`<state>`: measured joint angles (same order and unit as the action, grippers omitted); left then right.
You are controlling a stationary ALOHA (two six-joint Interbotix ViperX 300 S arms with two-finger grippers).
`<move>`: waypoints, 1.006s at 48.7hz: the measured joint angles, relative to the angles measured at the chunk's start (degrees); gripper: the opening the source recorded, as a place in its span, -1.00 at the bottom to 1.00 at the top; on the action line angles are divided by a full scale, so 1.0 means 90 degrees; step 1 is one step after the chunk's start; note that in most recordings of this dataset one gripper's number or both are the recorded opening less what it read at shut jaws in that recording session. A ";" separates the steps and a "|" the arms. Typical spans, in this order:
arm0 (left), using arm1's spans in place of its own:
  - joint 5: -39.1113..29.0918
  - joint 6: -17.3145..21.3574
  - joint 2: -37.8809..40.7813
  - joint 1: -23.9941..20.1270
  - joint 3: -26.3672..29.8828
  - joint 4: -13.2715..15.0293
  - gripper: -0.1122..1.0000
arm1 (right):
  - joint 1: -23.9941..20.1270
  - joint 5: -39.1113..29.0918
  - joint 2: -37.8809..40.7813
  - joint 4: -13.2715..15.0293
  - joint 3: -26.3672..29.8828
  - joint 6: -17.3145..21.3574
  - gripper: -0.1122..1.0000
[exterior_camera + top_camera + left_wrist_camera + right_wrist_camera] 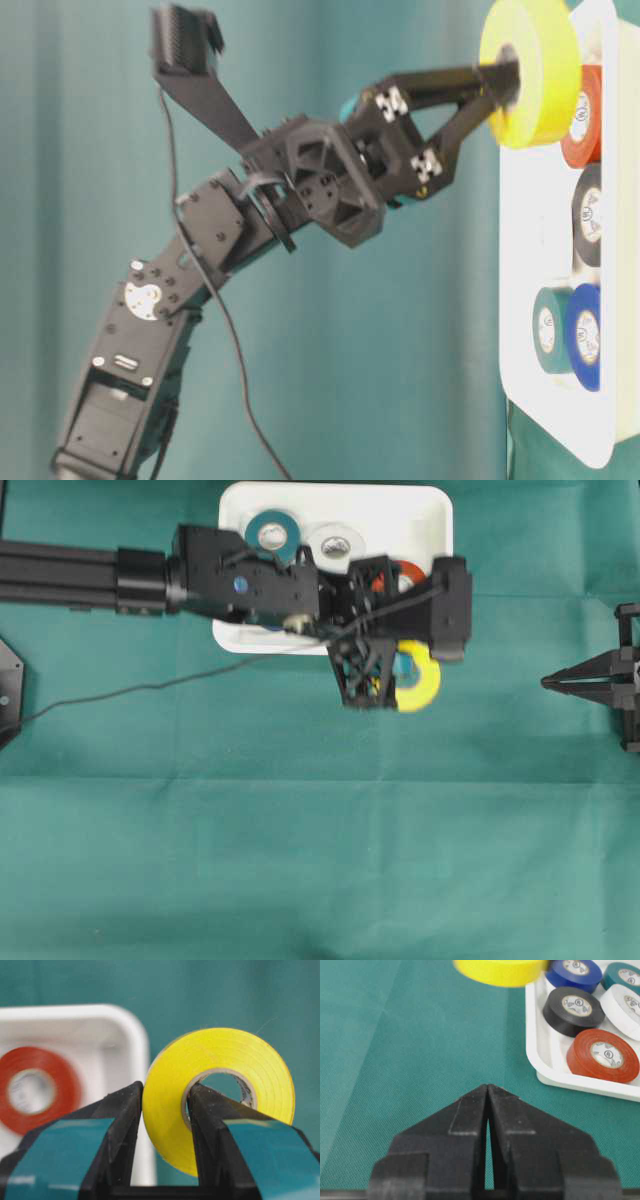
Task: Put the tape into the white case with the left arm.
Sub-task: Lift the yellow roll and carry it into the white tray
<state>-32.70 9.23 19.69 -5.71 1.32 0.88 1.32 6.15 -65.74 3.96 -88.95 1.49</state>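
Left gripper (pixel 165 1105): jaws pinched on the wall of the yellow tape roll (pixel 220 1095), one finger outside the roll, the other through its core
Tape position: carried at the fingertips, clear of the green cloth (pixel 300 860), hanging just beside the near corner of the white case (pixel 425 510), not yet over its floor
Direction to goal: from the fingertips the case opening lies to one side, across its raised rim; in the wrist view the rim sits left of the roll, with a red roll (pixel 35 1090) inside beyond it
Roll axis: core runs along the fingers, so the roll lies tilted in the grip
Nearer arm: the left, at the case; the right gripper (pixel 575 682) rests well apart with its jaws together, holding nothing
Room: red, black (pixel 572 1007), blue, teal and white rolls already fill much of the case; judged, the far right corner is the open spot
Risk: judged, clipping the rim while crossing
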 measured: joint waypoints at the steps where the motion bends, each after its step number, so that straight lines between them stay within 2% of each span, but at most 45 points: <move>1: 0.0000 0.0039 0.0000 -0.0059 -0.0020 0.0000 -0.33 | 0.0000 0.0000 0.0000 0.0000 0.0010 0.0000 -0.97; 24: 0.0859 0.0762 -0.0078 -0.1426 -0.0547 0.0000 -0.33 | 0.0000 0.0000 0.0000 0.0000 0.0000 0.0010 -0.97; 45: 0.0898 0.0771 -0.0078 -0.1436 -0.0576 0.0020 -0.31 | 0.0000 0.0000 0.0000 0.0000 0.0000 0.0000 -0.97; 49: 0.0898 0.0771 -0.0078 -0.1436 -0.0576 0.0029 0.07 | 0.0000 0.0000 0.0000 0.0000 0.0000 0.0010 -0.97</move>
<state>-24.61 16.17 18.98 -18.63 -3.87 1.14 1.32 6.15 -65.74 3.96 -88.95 1.58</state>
